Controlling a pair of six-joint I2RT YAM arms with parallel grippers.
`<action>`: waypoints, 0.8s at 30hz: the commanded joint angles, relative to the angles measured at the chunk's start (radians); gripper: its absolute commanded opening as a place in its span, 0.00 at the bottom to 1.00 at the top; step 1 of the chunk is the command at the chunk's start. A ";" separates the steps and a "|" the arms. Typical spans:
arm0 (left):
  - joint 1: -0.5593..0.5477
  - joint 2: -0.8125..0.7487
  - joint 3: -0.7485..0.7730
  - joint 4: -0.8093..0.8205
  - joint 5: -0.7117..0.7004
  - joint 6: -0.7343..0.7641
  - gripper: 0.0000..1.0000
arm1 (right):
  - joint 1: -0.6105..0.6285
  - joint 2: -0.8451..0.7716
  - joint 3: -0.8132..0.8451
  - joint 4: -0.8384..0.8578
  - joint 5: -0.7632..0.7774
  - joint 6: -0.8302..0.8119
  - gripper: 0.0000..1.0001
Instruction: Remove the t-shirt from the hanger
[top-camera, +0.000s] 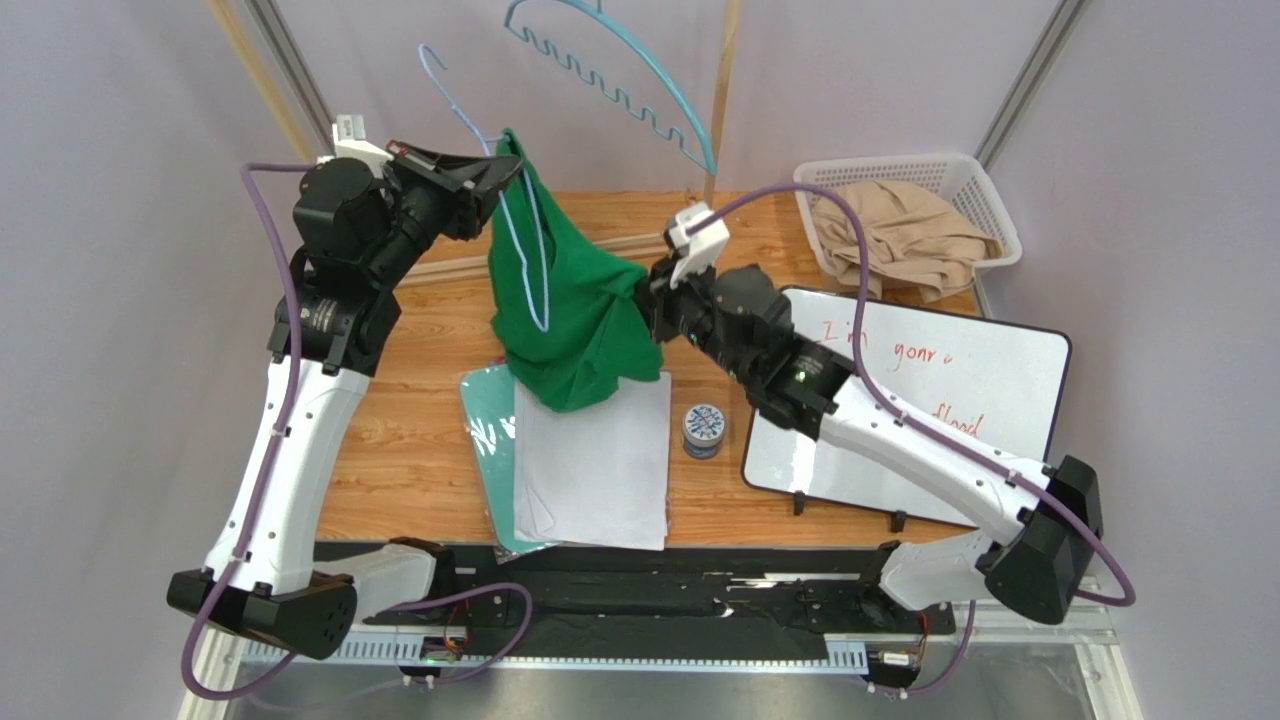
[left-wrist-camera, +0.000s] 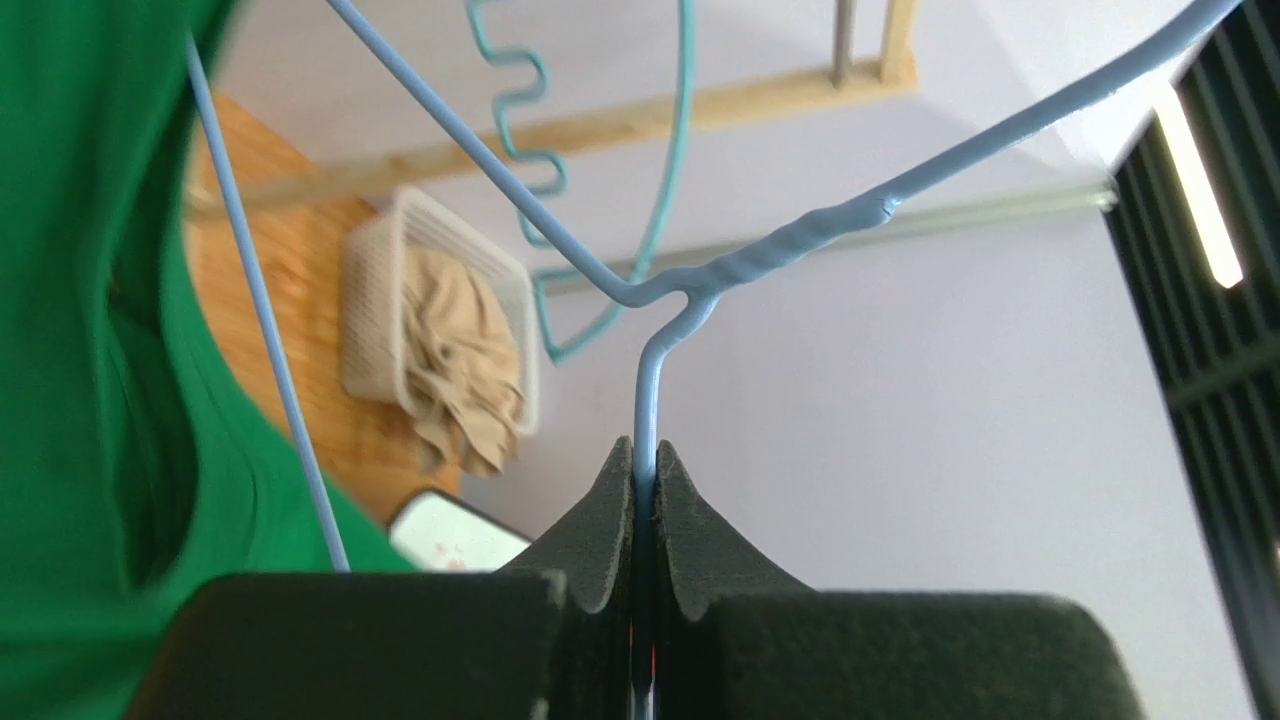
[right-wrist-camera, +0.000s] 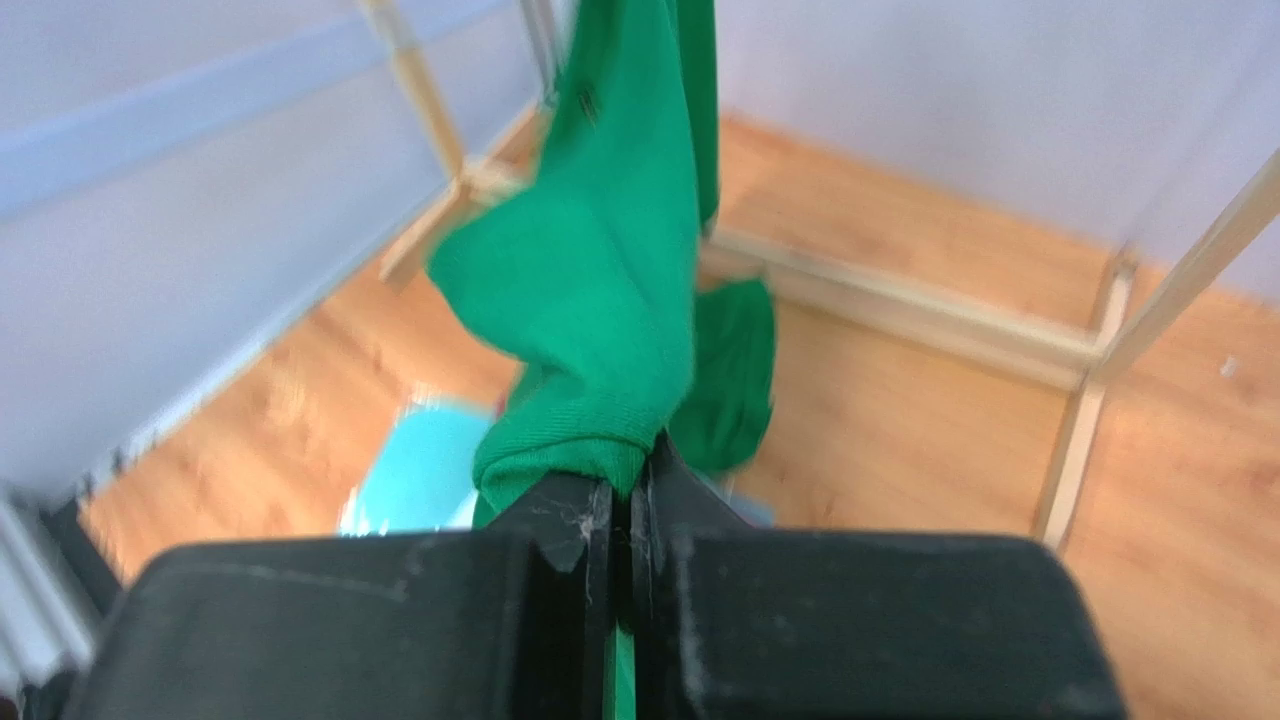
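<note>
A green t-shirt (top-camera: 574, 308) hangs from a thin light-blue wire hanger (top-camera: 519, 255), held up above the table's back middle. My left gripper (top-camera: 504, 177) is shut on the hanger; in the left wrist view its jaws (left-wrist-camera: 643, 465) pinch the wire just below the twisted neck (left-wrist-camera: 781, 240). My right gripper (top-camera: 655, 290) is shut on the shirt's right edge; in the right wrist view the green cloth (right-wrist-camera: 616, 285) bunches between the closed jaws (right-wrist-camera: 631, 477). The shirt's lower part droops toward the table.
A white sheet (top-camera: 594, 458) on a teal board (top-camera: 489, 435) lies below the shirt. A small round tin (top-camera: 702, 429) sits beside a whiteboard (top-camera: 932, 398). A white basket (top-camera: 902, 218) with beige cloth stands back right. A teal wavy hanger (top-camera: 631, 75) hangs on the wooden rack.
</note>
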 joint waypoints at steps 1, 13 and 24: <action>0.005 -0.031 -0.061 0.165 0.305 -0.121 0.00 | -0.115 0.081 0.222 0.017 -0.100 -0.001 0.00; 0.012 -0.230 -0.113 0.026 0.228 0.333 0.00 | -0.150 0.260 0.583 -0.038 -0.121 -0.209 0.00; 0.012 -0.397 -0.185 -0.194 -0.009 0.601 0.00 | -0.167 0.343 0.557 -0.001 -0.272 -0.309 0.00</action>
